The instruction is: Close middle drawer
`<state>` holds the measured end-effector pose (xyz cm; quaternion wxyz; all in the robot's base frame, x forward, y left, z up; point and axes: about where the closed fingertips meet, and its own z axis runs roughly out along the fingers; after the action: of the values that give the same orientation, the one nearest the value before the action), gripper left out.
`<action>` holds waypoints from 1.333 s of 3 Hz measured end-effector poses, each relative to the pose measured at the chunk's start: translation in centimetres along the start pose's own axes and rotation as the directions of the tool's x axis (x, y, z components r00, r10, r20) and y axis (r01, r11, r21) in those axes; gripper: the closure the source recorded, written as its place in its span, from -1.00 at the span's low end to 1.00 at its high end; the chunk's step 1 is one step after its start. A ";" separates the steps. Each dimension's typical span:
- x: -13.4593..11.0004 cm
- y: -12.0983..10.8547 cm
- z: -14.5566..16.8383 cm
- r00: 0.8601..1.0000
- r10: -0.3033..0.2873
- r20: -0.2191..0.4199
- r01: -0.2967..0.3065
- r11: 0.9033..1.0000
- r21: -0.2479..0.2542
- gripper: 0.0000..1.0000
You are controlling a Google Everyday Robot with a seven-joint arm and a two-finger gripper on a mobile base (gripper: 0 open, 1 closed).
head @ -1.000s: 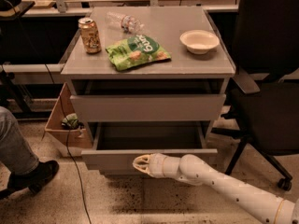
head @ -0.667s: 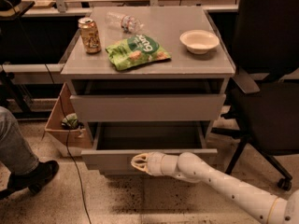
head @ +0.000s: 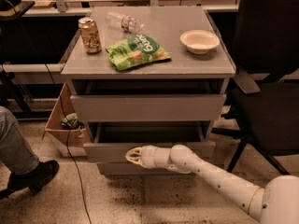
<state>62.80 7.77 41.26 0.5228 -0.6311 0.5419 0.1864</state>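
The middle drawer (head: 154, 149) is a wide grey drawer with a low plain front, pulled out partway from the grey cabinet (head: 149, 68). Its shallow tray looks dark inside. My gripper (head: 133, 156) is shut and empty, with its tip against the left-centre of the drawer's front panel. The white arm (head: 210, 171) reaches in from the lower right. Above it, the drawer with the taller front panel (head: 148, 107) stands slightly out.
On the cabinet top are a soda can (head: 89, 35), a green chip bag (head: 136, 51), a clear plastic bottle (head: 124, 21) and a white bowl (head: 199, 41). A black office chair (head: 268, 78) stands right. A cardboard box (head: 63, 125), a cable and a person's leg (head: 18, 157) are left.
My gripper has shifted a little left and further in against the front panel. The middle drawer's front has moved slightly in towards the cabinet.
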 end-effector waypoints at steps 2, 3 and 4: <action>0.8 -4.4 3.4 0.995 -0.100 -0.013 0.100 0.993 0.060 1.00; 0.5 -5.8 4.2 0.992 -0.128 -0.013 0.129 0.988 0.084 1.00; 0.6 -5.9 4.0 0.993 -0.121 -0.012 0.121 0.989 0.083 1.00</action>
<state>69.50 10.11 41.91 0.5574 -0.6410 0.5116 0.1293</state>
